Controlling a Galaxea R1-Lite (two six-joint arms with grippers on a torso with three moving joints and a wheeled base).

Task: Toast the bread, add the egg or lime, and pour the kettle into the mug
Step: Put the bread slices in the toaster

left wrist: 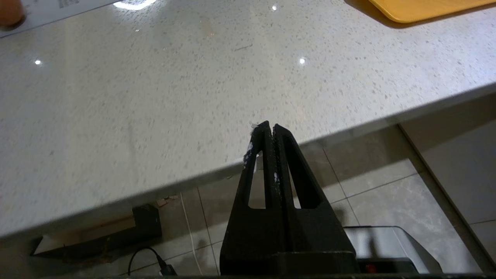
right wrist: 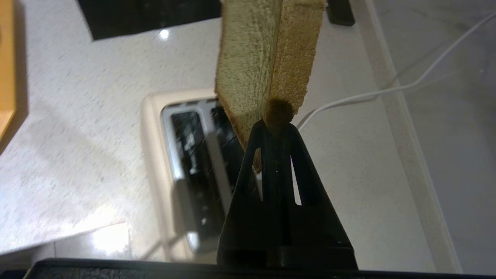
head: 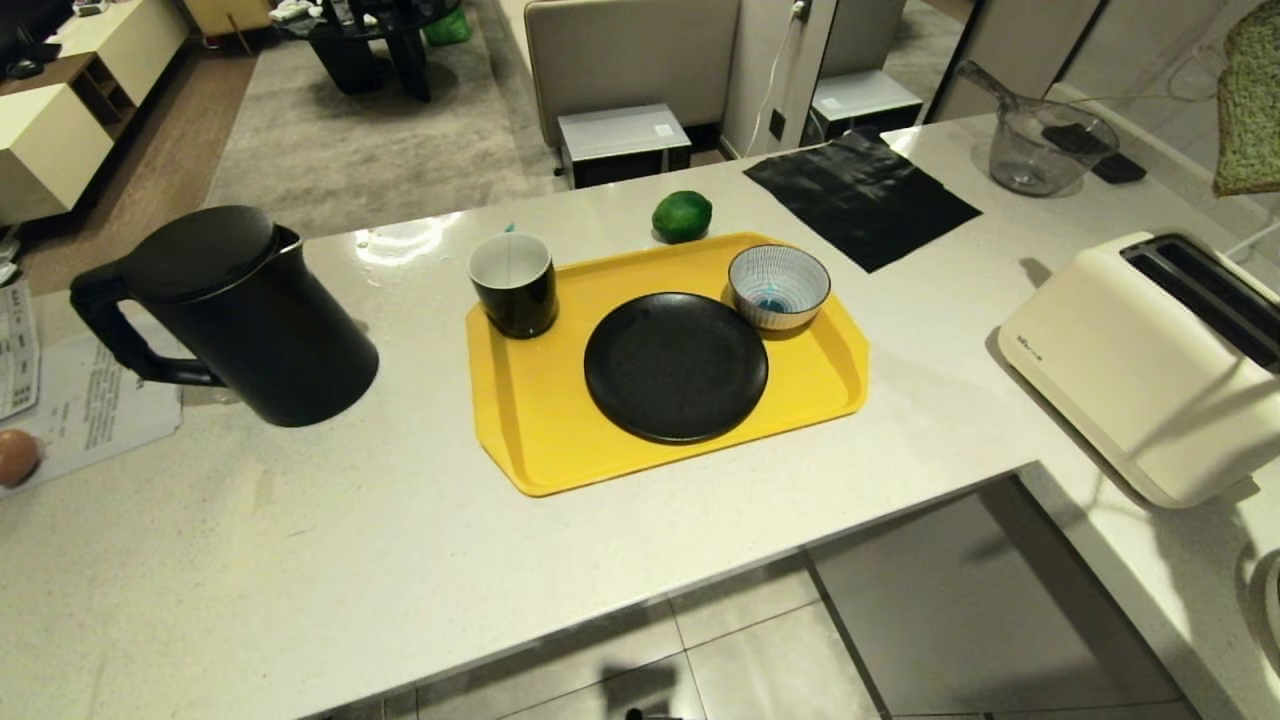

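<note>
- Surveying from the head view: pale counter carrying the black kettle at left; yellow tray at centre holding the mug, a black plate and a striped bowl; the lime on the counter just behind the tray; a tan egg on paper at the far left edge; cream toaster at right, slots empty; the bread hanging high at the right edge, above and beyond the toaster.
- Left wrist view: left pincer clenched on nothing, parked off the counter's near edge over tiled floor; tray corner far ahead.
- Right wrist view: right pincer grasping the bread by one crust corner, slice hanging edge-down, mostly past the toaster's far end and to its right, not lined up with a slot.
- Handling note, as judgement: turn the slice parallel to the slot, centre it over the opening, lower slowly, and release only once the lower edge is inside; a corner grip may let it swing.
</note>
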